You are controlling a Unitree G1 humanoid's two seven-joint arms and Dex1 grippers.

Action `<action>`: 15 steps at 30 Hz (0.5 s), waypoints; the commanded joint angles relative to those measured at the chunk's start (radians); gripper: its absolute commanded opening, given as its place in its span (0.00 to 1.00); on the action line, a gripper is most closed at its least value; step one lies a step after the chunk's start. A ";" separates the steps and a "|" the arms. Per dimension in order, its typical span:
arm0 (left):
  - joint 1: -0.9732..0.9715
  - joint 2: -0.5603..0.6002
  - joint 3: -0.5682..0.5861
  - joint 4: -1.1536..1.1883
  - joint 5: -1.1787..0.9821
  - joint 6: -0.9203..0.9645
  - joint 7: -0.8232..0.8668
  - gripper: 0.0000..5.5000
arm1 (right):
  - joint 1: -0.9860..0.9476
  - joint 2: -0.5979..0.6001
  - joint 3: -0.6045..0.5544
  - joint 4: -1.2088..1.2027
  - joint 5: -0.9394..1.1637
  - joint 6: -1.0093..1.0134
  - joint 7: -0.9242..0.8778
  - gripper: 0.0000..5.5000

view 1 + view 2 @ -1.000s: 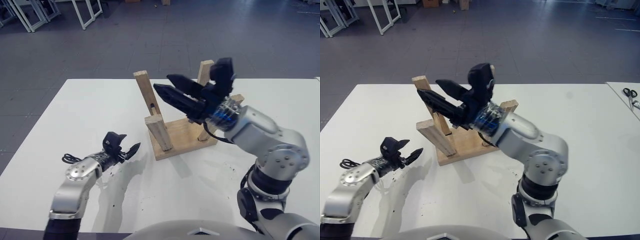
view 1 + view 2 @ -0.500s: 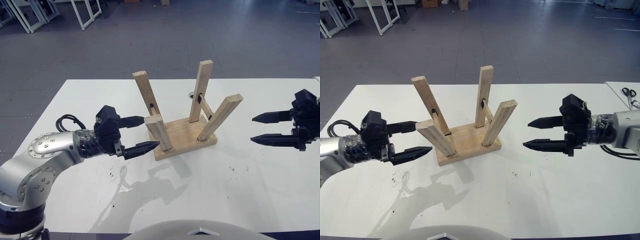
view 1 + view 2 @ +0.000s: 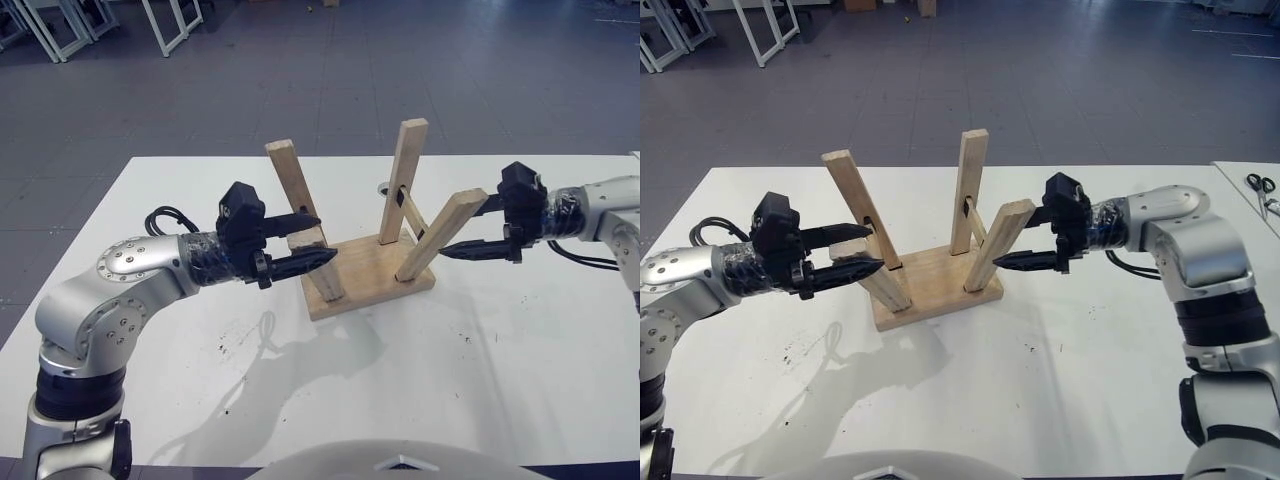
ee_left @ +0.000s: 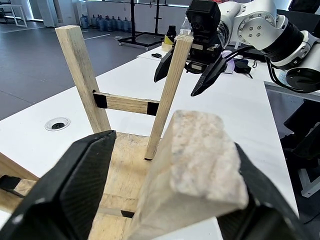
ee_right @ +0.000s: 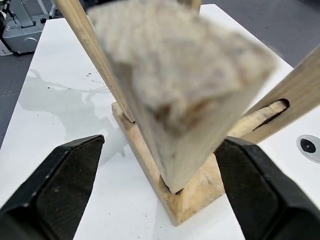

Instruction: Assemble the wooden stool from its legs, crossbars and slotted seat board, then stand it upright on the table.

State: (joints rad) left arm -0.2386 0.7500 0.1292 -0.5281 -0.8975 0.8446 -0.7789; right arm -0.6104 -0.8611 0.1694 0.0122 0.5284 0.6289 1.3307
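Both of your grippers have come in to the stool point(image 3: 935, 280) over the last half second: the left one from just off its side, the right one from well out on the counter point(image 3: 500, 350). The stool itself has not shifted.

It lies upside down near the middle of the counter, with the seat board point(image 3: 365, 268) flat on the surface and all four legs pointing up and splaying outward. A crossbar point(image 4: 125, 103) with dark ends joins the far-right leg point(image 3: 405, 170) to the near-right leg point(image 3: 988, 258). The far-left leg point(image 3: 288, 178) stands behind the near-left leg point(image 3: 887, 285).

Your left gripper point(image 3: 320, 237) sits level at the top of the near-left leg, its fingers point(image 4: 82, 190) spread with the cut end of that leg between them. One finger stands clear of the wood, and you cannot tell whether the other touches. Your right gripper point(image 3: 455, 232) brackets the top of the near-right leg in the same way. Its fingers point(image 5: 65, 180) are wide apart, with open space on both sides of the leg.

Beyond the stool, a round grommet hole point(image 3: 385, 187) is set in the counter, and dark specks point(image 3: 230, 345) dot the surface nearer you.
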 commanded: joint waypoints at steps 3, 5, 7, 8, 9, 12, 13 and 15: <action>0.003 0.036 0.006 0.039 0.008 -0.018 -0.071 0.38 | -0.004 0.008 -0.012 -0.094 0.090 0.161 0.025 0.51; 0.012 0.057 0.017 0.050 -0.001 -0.015 -0.108 0.32 | 0.006 0.009 -0.031 -0.144 0.145 0.241 0.013 0.44; 0.035 0.085 0.031 0.057 -0.023 -0.003 -0.156 0.29 | 0.031 0.003 -0.047 -0.217 0.200 0.314 -0.008 0.38; 0.060 0.103 0.046 0.051 -0.052 0.016 -0.185 0.29 | 0.049 0.006 -0.065 -0.254 0.243 0.362 -0.024 0.34; 0.085 0.119 0.063 0.043 -0.087 0.038 -0.213 0.29 | 0.066 0.007 -0.082 -0.287 0.282 0.404 -0.035 0.32; 0.205 0.228 0.147 0.013 -0.291 0.183 -0.336 0.28 | 0.154 -0.010 -0.185 -0.448 0.559 0.619 -0.097 0.31; 0.233 0.272 0.179 0.023 -0.394 0.253 -0.367 0.28 | 0.174 -0.017 -0.219 -0.483 0.673 0.674 -0.137 0.31; 0.239 0.319 0.210 0.077 -0.564 0.336 -0.365 0.28 | 0.179 -0.033 -0.247 -0.469 0.861 0.742 -0.224 0.31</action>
State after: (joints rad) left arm -0.0651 0.9953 0.3495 -0.5099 -1.2847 0.9940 -1.1159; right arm -0.4570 -0.8755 -0.0518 -0.4409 1.1191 1.2334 1.1716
